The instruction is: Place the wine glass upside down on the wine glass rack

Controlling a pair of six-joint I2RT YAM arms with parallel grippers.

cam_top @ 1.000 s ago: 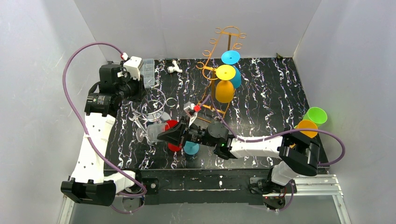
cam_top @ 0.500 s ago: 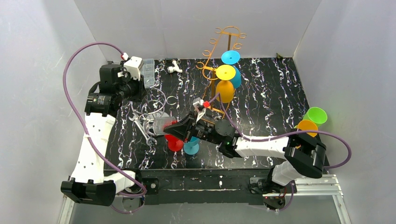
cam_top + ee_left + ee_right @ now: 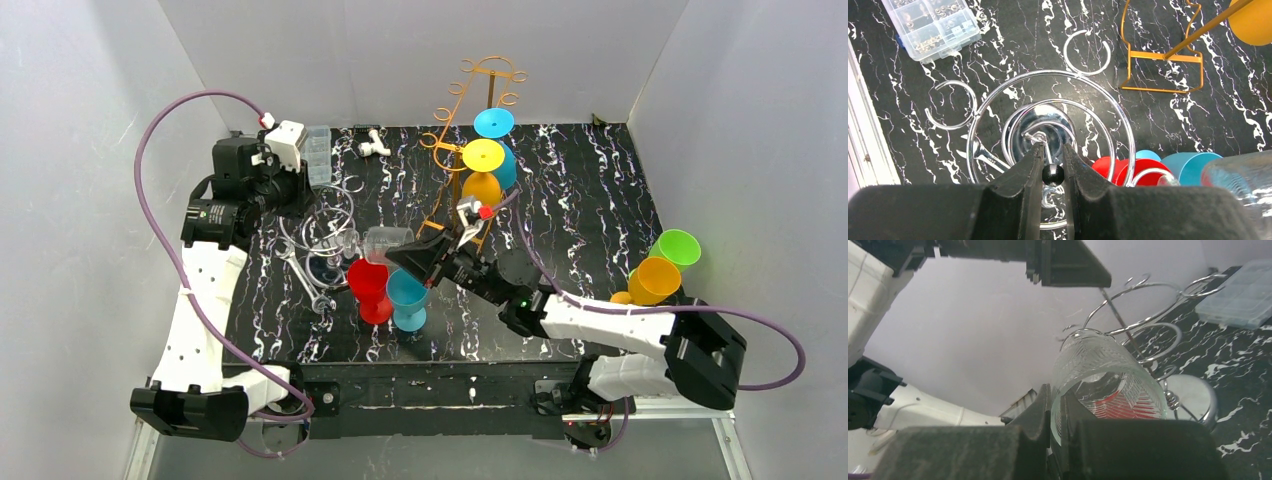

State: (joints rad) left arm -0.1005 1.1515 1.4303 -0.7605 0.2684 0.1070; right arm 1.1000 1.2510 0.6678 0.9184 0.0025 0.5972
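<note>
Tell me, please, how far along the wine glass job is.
Done: clear wine glass is off the table. In hand: right gripper holds it sideways near the silver rack, which the left gripper steadies by its knob. Left: invert and hang it.

Wine glass racks: two, namely chrome rack and gold rack. Coloured wine glasses: six. Clear wine glass: one. Compartment box: one.

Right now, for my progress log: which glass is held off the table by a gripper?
The clear glass, pinched at its rim by the right gripper; the red glass and the blue glass below it stand on the table.
</note>
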